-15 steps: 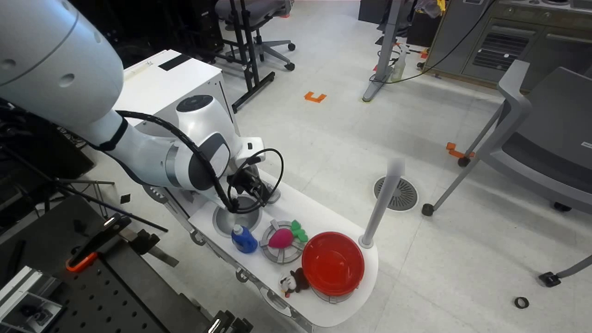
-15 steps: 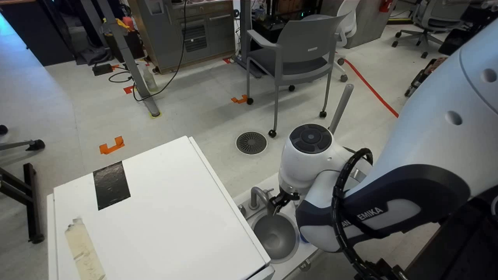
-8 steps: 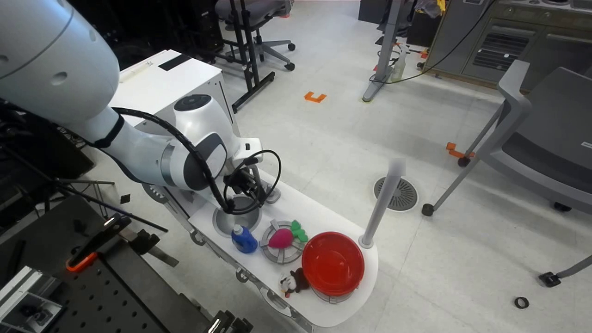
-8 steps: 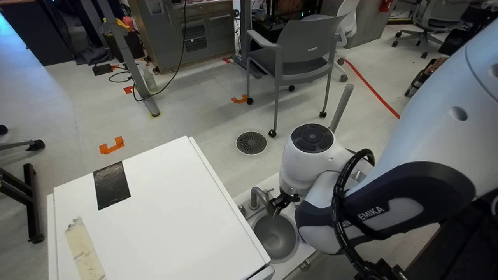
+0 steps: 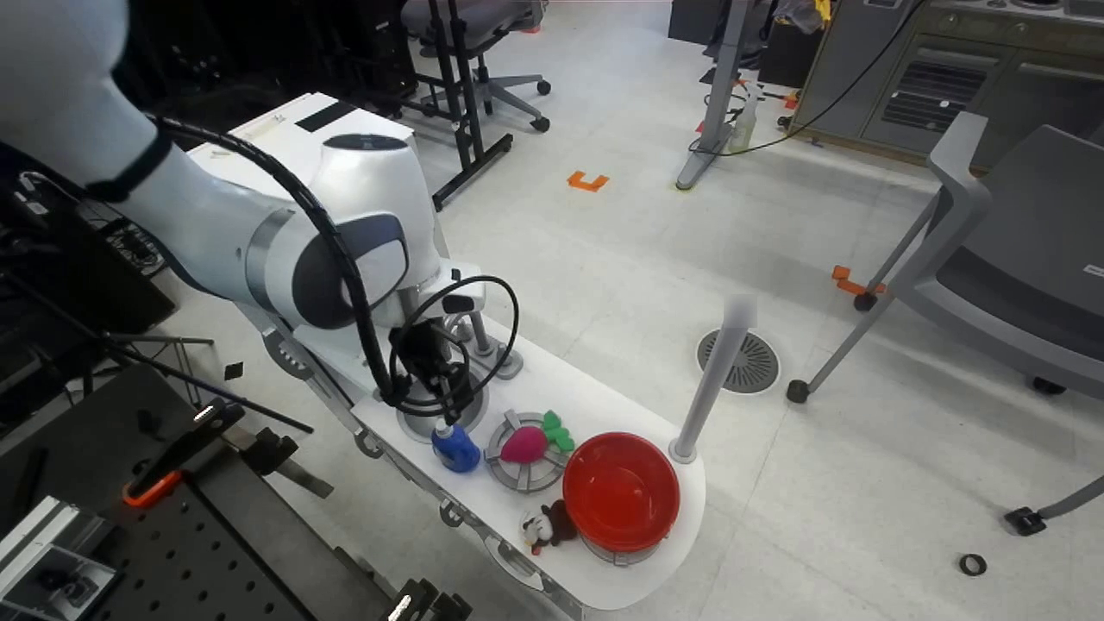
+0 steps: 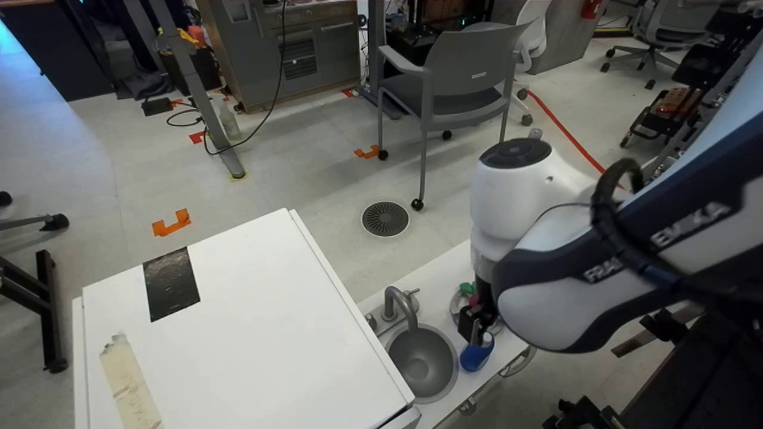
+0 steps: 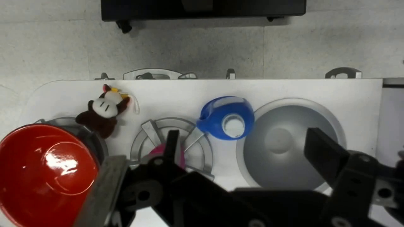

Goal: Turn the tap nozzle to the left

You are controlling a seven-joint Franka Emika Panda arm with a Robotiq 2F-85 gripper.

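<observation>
The tap nozzle (image 6: 406, 301) is a small grey toy faucet with a curved spout. Its spout points down over the grey sink (image 6: 417, 351). In an exterior view the tap (image 5: 480, 333) shows only partly behind the arm; it is out of the wrist view. My gripper (image 7: 243, 142) is open and empty in the wrist view, with its fingers wide apart above the sink (image 7: 281, 164) and the burner. In an exterior view my gripper (image 6: 474, 333) is apart from the spout, over the blue bottle's (image 6: 477, 356) side of the sink.
The blue bottle (image 7: 221, 116) stands beside the sink. A pink toy radish (image 5: 523, 444) lies on the burner. A red bowl (image 5: 621, 492), a stuffed toy (image 5: 548, 523) and a grey post (image 5: 711, 379) are farther along. A white cabinet (image 6: 238, 333) stands by the tap.
My gripper has moved away from the tap spout, where it was half a second ago, and across toward the blue bottle. The spout's direction looks unchanged.
</observation>
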